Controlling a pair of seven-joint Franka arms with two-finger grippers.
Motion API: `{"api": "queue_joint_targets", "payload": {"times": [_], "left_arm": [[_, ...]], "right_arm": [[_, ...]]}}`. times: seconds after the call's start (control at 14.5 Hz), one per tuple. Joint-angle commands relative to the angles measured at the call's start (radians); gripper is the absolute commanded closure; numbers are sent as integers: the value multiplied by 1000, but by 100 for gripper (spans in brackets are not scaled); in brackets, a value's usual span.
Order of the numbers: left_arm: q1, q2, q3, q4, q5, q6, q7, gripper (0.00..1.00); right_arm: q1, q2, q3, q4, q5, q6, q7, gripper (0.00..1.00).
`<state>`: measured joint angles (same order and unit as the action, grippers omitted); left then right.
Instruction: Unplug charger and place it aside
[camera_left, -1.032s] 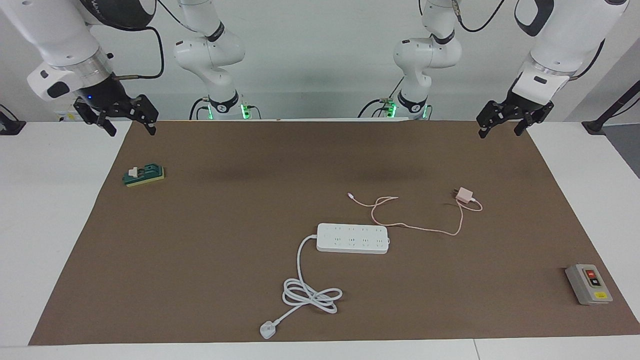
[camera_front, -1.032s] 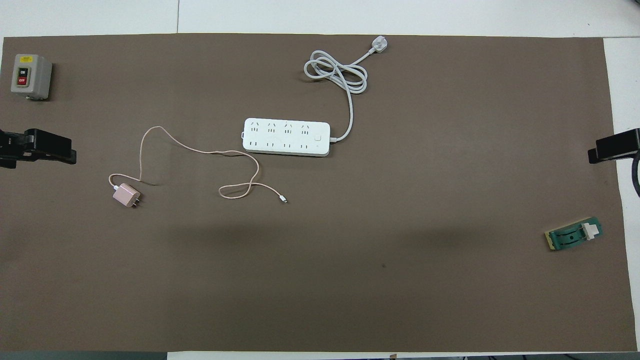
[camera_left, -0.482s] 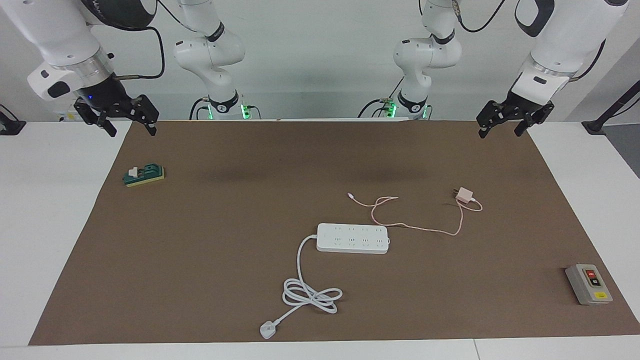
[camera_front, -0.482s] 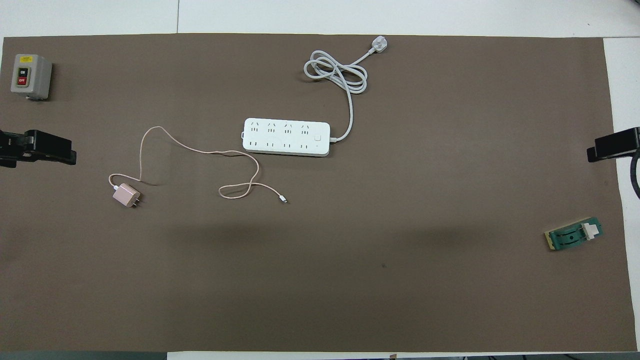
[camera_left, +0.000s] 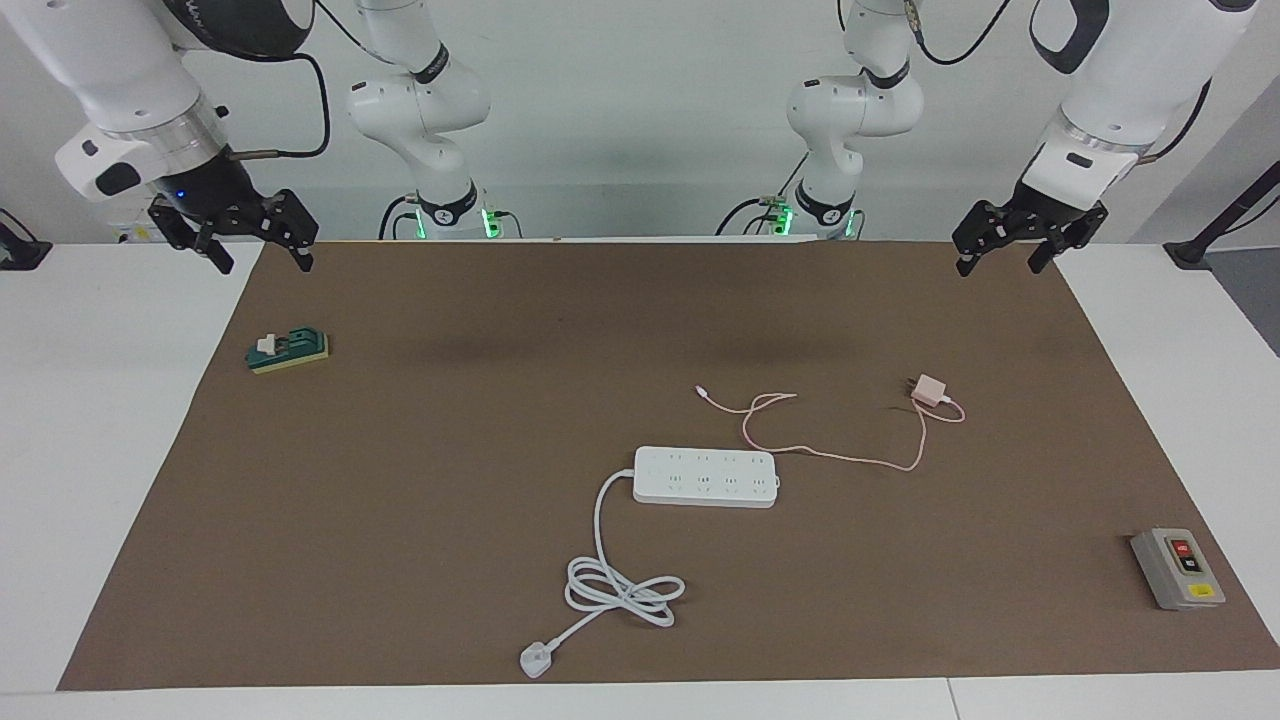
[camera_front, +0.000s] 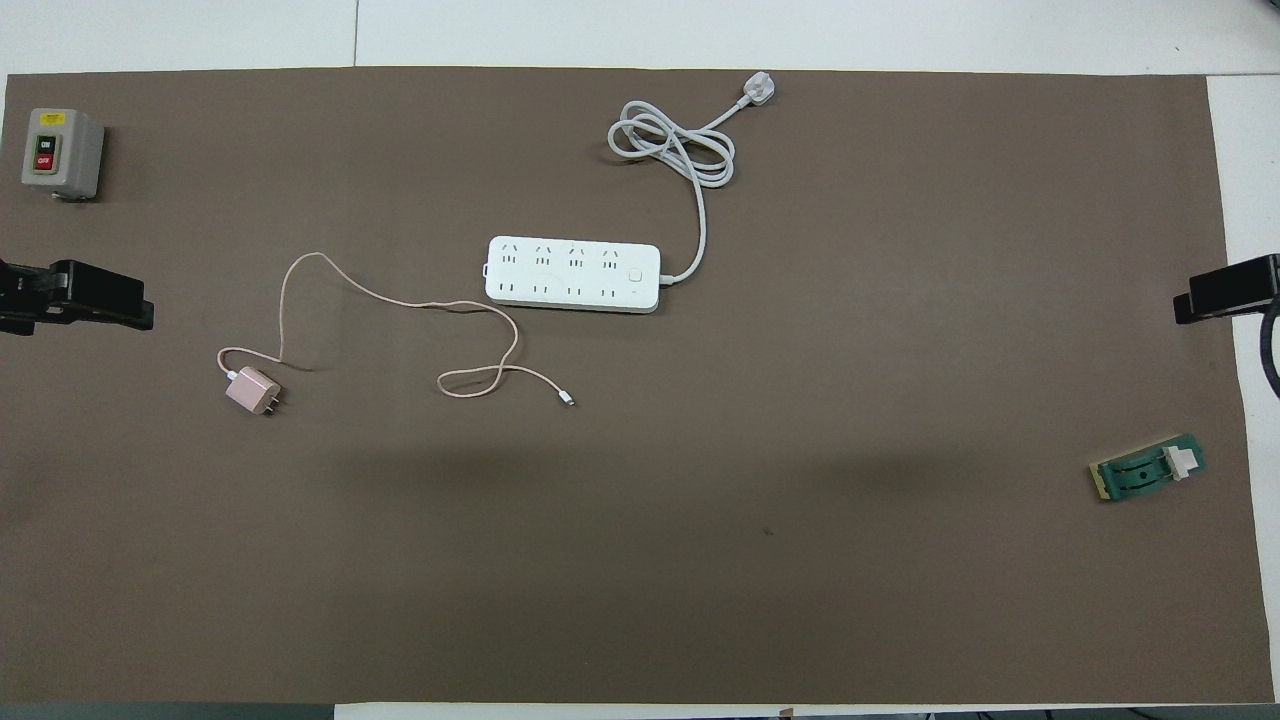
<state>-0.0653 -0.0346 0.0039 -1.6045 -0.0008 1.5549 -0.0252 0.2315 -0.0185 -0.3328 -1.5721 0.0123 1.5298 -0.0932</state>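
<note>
The pale-pink charger (camera_left: 931, 389) lies on the brown mat, apart from the white power strip (camera_left: 706, 476), nearer to the robots and toward the left arm's end. Its prongs are bare. It also shows in the overhead view (camera_front: 252, 391). Its thin pink cable (camera_left: 830, 455) loops across the mat past the strip's end. The strip's sockets (camera_front: 573, 274) hold nothing. My left gripper (camera_left: 1000, 265) hangs open and empty over the mat's edge at its own end. My right gripper (camera_left: 262, 262) hangs open and empty over the mat's corner at its end. Both arms wait.
A grey switch box (camera_left: 1177, 568) with a red button sits at the left arm's end, farther from the robots. A small green block (camera_left: 288, 350) lies at the right arm's end. The strip's thick white cord (camera_left: 620, 590) coils farther out, toward the table's edge.
</note>
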Motion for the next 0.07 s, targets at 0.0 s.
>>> {"api": "queue_joint_targets", "payload": {"times": [0.0], "left_arm": [[-13, -4, 18, 6, -18, -16, 18, 0]], "right_arm": [[-4, -3, 6, 1, 12, 9, 9, 0]]}}
